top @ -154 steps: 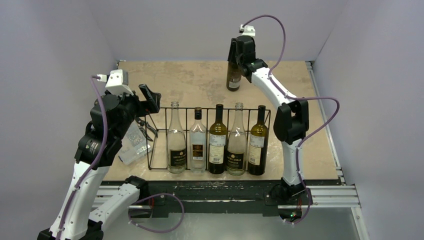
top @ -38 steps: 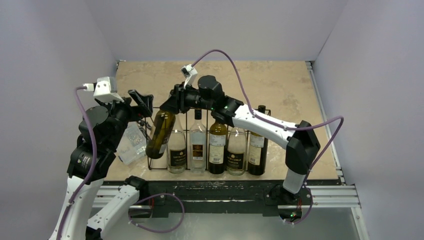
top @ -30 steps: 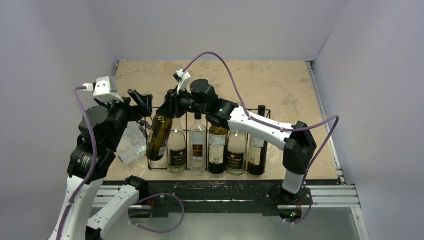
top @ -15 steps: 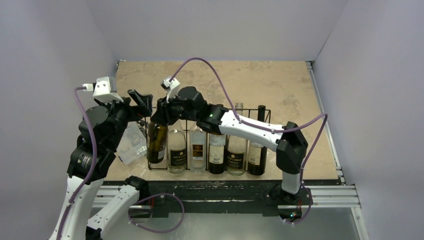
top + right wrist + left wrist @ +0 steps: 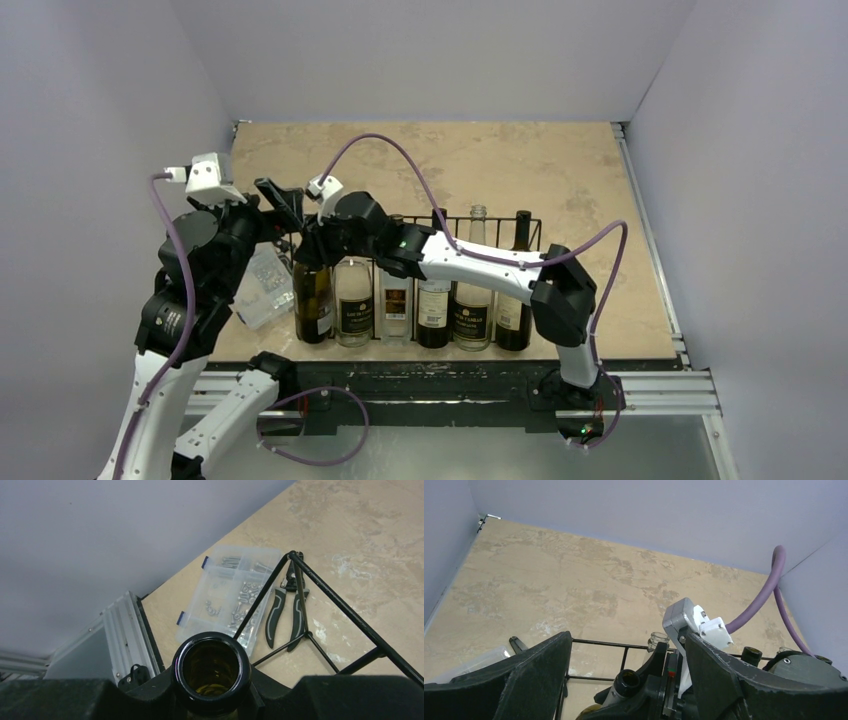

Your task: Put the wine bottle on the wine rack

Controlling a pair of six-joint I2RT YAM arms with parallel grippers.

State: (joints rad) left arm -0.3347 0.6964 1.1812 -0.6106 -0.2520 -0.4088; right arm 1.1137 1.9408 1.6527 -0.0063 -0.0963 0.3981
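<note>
Right hand [image 5: 318,240] is clamped on the neck of the wine bottle [image 5: 312,305], whose open mouth fills the bottom of the right wrist view between the fingers. The bottle stands upright in the leftmost slot of the wine rack [image 5: 500,218], near the bench's [image 5: 560,160] front left corner, just beside a clear bottle [image 5: 353,300]. Its base looks level with the other bottles, though whether it is fully seated cannot be told. The left hand [image 5: 283,203] hangs with its fingers spread and nothing between them, close beside the right hand. Letting go before the base sits flat would probably tip the bottle against its neighbour or the rack's end wires. Pulling away at a slant could snag the top wire or knock the nearby necks, and the two hands are near enough to bump. Against the earlier frames, the bottle has come from the bench's far edge. A second ago it hung tilted above the rack's left end; now it is lower and upright.
</note>
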